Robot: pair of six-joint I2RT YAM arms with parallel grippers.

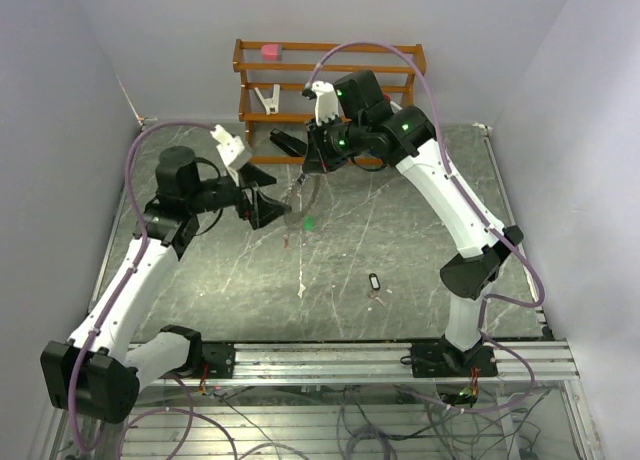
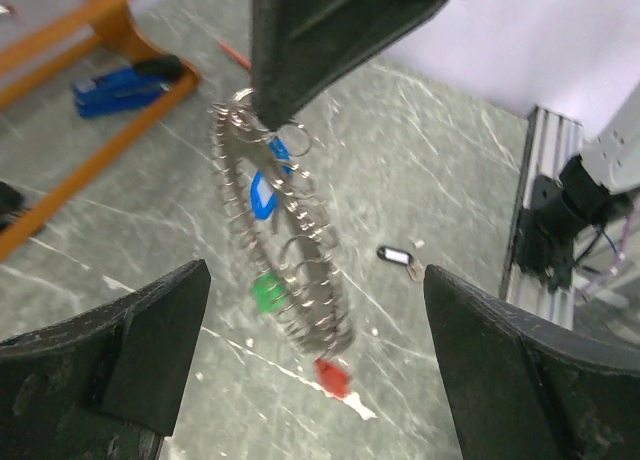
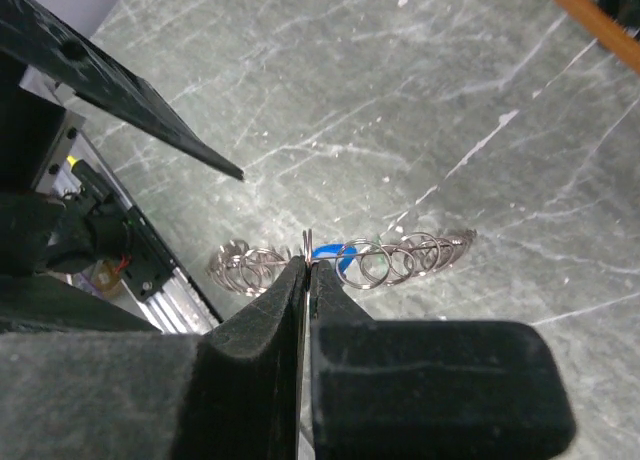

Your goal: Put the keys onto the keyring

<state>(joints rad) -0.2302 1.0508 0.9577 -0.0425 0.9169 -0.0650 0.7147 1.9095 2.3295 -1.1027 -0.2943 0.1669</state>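
Observation:
The keyring [image 2: 285, 260], a big wire ring lined with small loops, hangs edge-on above the table. My right gripper [image 3: 308, 265] is shut on its top rim, seen from the left wrist as dark fingers [image 2: 300, 50]. Keys with a blue tag [image 2: 262, 193], a green tag [image 2: 268, 292] and a red tag [image 2: 332, 376] dangle from the ring. Just left of the ring [image 1: 300, 195], my left gripper [image 2: 315, 273] stands wide open and holds nothing. A key with a black tag [image 1: 374, 280] lies loose on the table.
A wooden rack [image 1: 330, 80] stands at the back wall with a pink item [image 1: 270, 51] and a white clip [image 1: 267, 100] on it. A blue stapler [image 2: 120, 85] sits under it. An aluminium rail [image 1: 400, 355] runs along the near edge.

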